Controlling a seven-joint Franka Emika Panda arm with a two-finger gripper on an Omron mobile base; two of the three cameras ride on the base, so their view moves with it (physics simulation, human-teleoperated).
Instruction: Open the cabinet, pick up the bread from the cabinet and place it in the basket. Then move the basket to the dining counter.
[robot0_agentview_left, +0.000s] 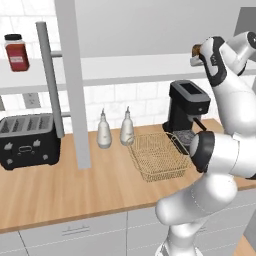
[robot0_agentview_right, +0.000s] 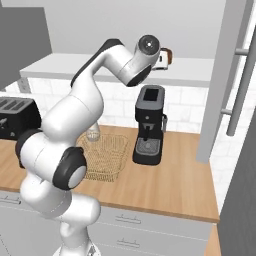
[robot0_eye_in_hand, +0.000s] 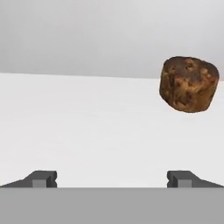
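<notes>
1. The jaws (robot0_eye_in_hand: 112, 179) stand wide apart, holding nothing, raised to the cabinet's white inner shelf (robot0_eye_in_hand: 87, 131).
2. The bread (robot0_eye_in_hand: 189, 84) sits on that shelf, ahead of the jaws and off toward the right fingertip (robot0_eye_in_hand: 179, 178), not between the two.
3. The basket (robot0_agentview_left: 159, 156) rests on the worktop (robot0_agentview_left: 75, 190) well below the jaws, just beside a black coffee machine (robot0_agentview_left: 187, 107).
</notes>
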